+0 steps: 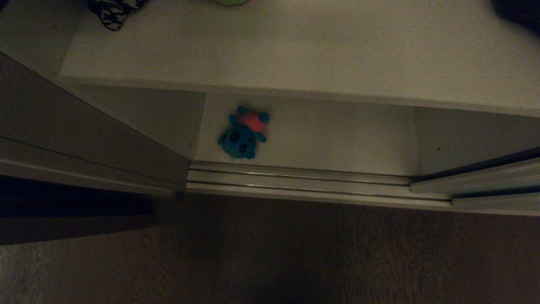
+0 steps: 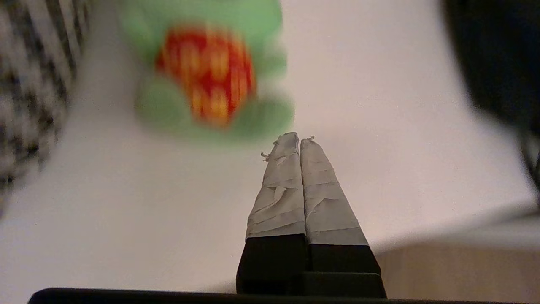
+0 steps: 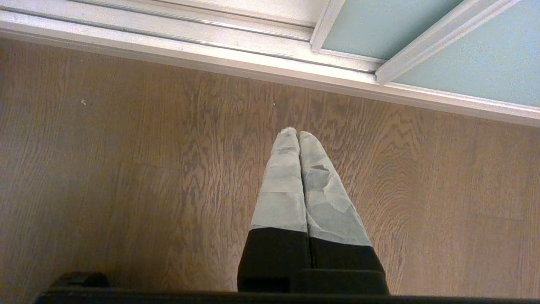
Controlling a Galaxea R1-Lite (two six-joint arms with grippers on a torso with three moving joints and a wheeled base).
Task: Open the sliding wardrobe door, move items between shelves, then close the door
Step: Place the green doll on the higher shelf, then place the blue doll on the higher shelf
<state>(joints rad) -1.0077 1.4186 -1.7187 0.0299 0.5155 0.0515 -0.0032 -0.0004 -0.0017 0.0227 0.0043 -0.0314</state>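
The wardrobe stands open. A teal plush toy with a pink-red patch (image 1: 244, 131) lies on the lower off-white shelf (image 1: 337, 135), close behind the floor track. On the upper shelf (image 1: 295, 50) (image 2: 126, 202) lies the green plush toy with a red patch (image 2: 211, 71) (image 1: 231, 1). My left gripper (image 2: 298, 137) hovers over this upper shelf, shut with nothing in it, its tips just short of the green toy. The pale grey-green sliding door (image 3: 485, 63) (image 1: 485, 179) is pushed aside to the right. My right gripper (image 3: 298, 133) hangs shut and empty above the wooden floor. Neither arm shows in the head view.
A black-and-white houndstooth bag (image 1: 114, 12) (image 2: 29, 84) sits at the upper shelf's left, a big black bag (image 1: 519, 12) (image 2: 493, 55) at its right. The ribbed silvery floor track (image 1: 303, 177) (image 3: 168, 29) runs along the wardrobe front. A grey panel (image 1: 63, 122) bounds the opening's left.
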